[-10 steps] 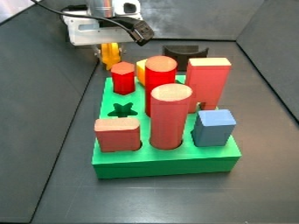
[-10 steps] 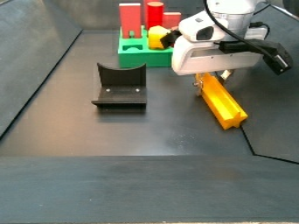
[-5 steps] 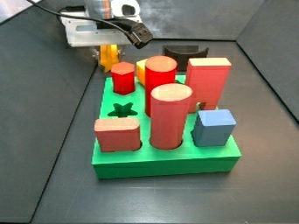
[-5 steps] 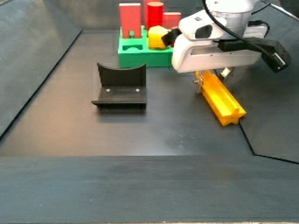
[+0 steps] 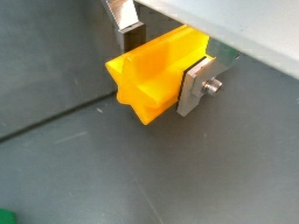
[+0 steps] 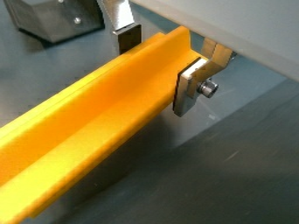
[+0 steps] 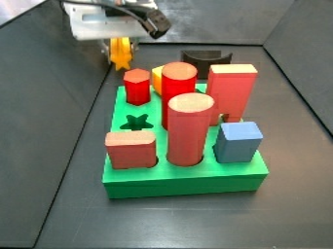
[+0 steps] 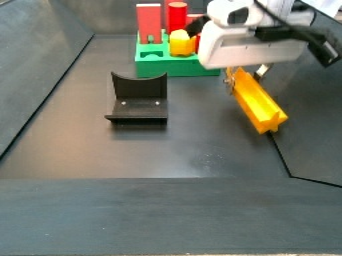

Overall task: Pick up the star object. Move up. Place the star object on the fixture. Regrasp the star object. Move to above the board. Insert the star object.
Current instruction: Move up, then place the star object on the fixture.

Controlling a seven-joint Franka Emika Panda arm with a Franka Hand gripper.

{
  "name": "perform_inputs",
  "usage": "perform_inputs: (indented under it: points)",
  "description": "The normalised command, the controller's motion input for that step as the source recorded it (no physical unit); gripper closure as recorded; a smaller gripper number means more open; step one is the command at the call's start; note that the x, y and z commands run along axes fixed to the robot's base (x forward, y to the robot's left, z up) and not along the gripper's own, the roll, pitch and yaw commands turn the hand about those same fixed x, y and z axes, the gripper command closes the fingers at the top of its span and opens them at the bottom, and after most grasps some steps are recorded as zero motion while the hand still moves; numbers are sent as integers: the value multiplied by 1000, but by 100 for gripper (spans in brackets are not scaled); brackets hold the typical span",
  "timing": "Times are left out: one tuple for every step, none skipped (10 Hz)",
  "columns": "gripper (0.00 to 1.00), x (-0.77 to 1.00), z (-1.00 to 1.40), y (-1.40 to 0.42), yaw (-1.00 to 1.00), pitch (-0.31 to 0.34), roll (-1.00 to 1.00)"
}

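Gripper [image 5: 162, 66] closed on the star object [image 5: 152, 77] — a silver plate finger [image 5: 194, 86] with its bolt pressed to one flank, the opposite finger [image 5: 126, 26] against the other flank. Same clamp seen in both wrist views [image 6: 158, 61]. In a side view the gripper [image 8: 245, 72] hangs off the white wrist housing, raised clear of the floor, toward the right wall. In a side view [image 7: 120, 51] it sits near the far-left corner, fingers pointing down — cables trailing from the wrist.
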Motion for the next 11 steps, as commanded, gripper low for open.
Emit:
perform_inputs:
  points:
    - [100,-26,288,20,-21,43,52]
    - [100,0,1000,0,0,0,0]
    - [100,13,1000,0,-1,-11,15]
    - [100,-1,1000,3,-3,16,21]
    - [100,-8,1000,7,-7,24,34]
    - [100,-13,1000,11,-12,28,46]
    - [100,-16,1000,14,-14,31,54]
    - [100,-21,1000,21,-18,35,70]
    - [100,-25,1000,24,-17,40,80]
    - [100,-25,1000,26,-11,45,90]
    - [100,-23,923,23,-7,48,93]
